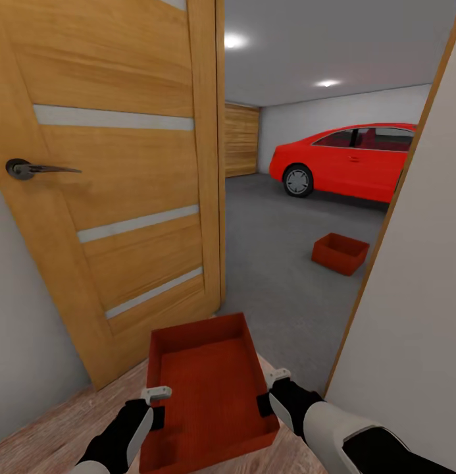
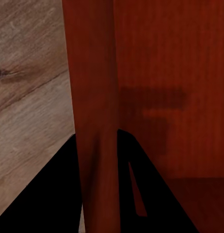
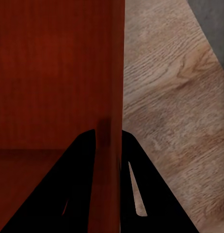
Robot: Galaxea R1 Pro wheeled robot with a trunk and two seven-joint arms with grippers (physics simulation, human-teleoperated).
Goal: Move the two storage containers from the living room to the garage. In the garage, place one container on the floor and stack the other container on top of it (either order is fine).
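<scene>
I carry the long, shallow red-orange storage container [image 1: 211, 388] in front of me, above the wood planks at the doorway. My left gripper [image 1: 156, 407] is shut on its left wall [image 2: 95, 121], with black fingers [image 2: 58, 194] on either side of the wall. The right gripper [image 1: 267, 395] clamps the right wall [image 3: 111, 97] in the same way. The deeper, squarer storage container [image 1: 339, 253] rests on the garage floor [image 1: 280, 243], dark-grey concrete, beyond the doorway and ahead to the right, in front of the red car.
An open wooden door [image 1: 122, 178] with a dark handle [image 1: 30, 169] stands close on the left. A white wall with a wooden jamb [image 1: 399, 296] closes the right side. A red car [image 1: 353, 160] is parked at the back right of the garage, a wooden garage door [image 1: 241, 139] behind.
</scene>
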